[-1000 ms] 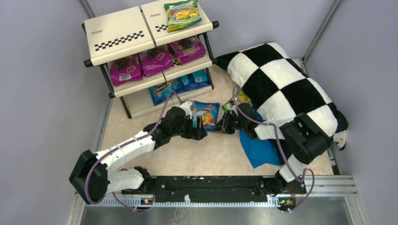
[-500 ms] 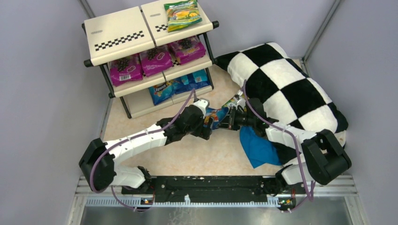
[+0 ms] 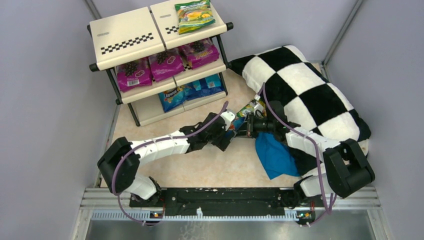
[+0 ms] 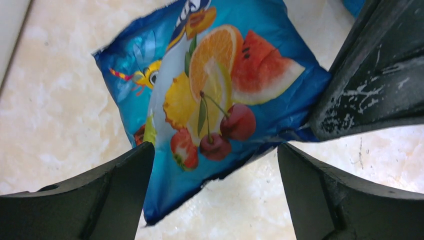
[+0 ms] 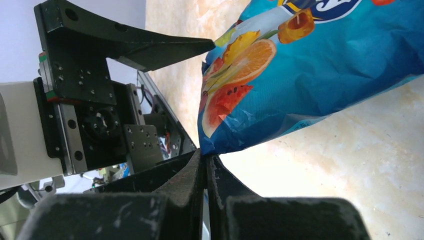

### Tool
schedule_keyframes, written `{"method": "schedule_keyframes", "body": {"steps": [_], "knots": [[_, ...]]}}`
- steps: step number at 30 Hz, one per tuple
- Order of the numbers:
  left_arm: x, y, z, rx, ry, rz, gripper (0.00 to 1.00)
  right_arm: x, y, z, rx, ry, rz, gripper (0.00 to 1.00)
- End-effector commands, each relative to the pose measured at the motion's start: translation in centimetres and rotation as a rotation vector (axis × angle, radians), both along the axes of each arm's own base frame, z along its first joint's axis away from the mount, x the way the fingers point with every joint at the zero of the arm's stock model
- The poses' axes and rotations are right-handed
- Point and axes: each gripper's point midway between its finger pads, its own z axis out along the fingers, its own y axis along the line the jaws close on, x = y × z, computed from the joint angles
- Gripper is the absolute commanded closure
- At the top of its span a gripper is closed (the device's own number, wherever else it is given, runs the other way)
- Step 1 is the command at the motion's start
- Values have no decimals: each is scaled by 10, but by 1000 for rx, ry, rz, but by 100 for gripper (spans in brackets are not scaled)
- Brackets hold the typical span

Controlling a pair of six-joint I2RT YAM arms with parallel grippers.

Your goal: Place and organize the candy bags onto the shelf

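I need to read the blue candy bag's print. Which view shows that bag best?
Left wrist: the blue candy bag shows its fruit print but little of its brand name, framed by the open left gripper. Right wrist shows one end, its corner pinched in the shut right gripper. Top external hides most of it behind both grippers.

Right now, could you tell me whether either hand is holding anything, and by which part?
The right hand pinches the glossy blue fruit-printed candy bag by one corner; the open left hand holds nothing.
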Motion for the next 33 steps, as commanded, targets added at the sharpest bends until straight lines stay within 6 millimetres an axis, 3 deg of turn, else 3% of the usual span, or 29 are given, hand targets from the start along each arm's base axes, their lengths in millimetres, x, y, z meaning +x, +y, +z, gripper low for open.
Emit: {"method": "schedule_keyframes", "body": {"steps": [1,4,8,12,15,17,18,20,25,33], "knots": [[21,-22,23,-91,-191,-29,1,8,10,63,137,-125,45,100],[33,-15,26,-105,-285,43,6,9,11,68,160,-115,32,100],[39,-6,25,-122,-307,135,32,21,4,65,125,-120,-75,100],[33,-8,22,-182,-273,156,52,35,-7,64,102,-130,-210,100],[27,-15,20,-239,-226,153,60,40,-14,60,103,-121,-289,87],[23,-20,19,-278,-193,152,66,41,-17,52,102,-101,-325,69],[21,-23,17,-293,-179,153,68,41,-18,47,96,-85,-339,53],[19,-26,15,-318,-153,164,70,40,-22,33,76,-43,-371,36],[16,-34,13,-363,-110,170,71,35,-25,14,27,5,-451,17],[11,-51,6,-401,-42,146,71,53,-31,-4,-19,56,-609,13]]}}
